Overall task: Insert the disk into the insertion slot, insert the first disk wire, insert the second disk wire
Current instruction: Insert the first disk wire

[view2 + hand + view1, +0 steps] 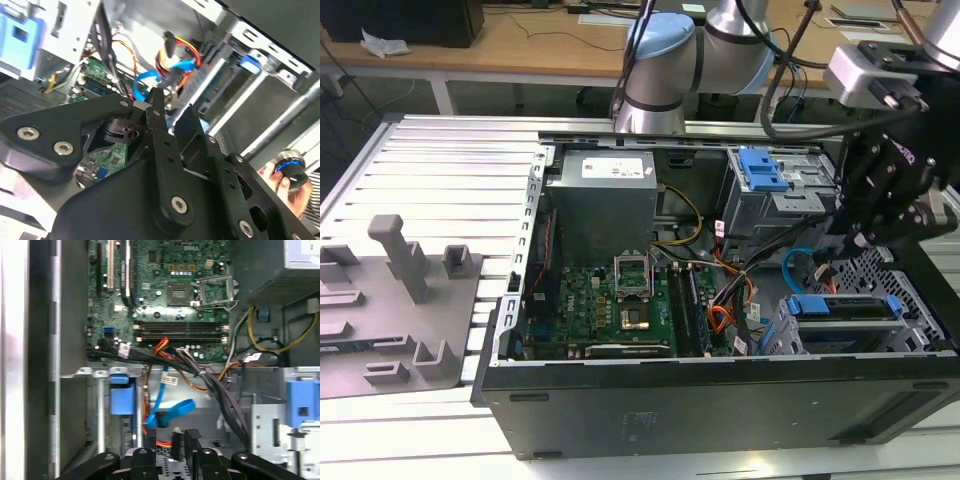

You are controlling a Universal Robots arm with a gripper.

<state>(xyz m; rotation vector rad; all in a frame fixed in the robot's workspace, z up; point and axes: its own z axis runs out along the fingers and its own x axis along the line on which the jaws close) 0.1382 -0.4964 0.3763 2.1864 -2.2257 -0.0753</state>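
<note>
Disk [840,308] in its blue carrier sits inside the low perforated cage [880,268], at the exterior view's right end of the open computer case [720,400]. The gripper [183,436] hangs just above it, near a blue cable [170,410]; whether it grips anything cannot be told.
</note>
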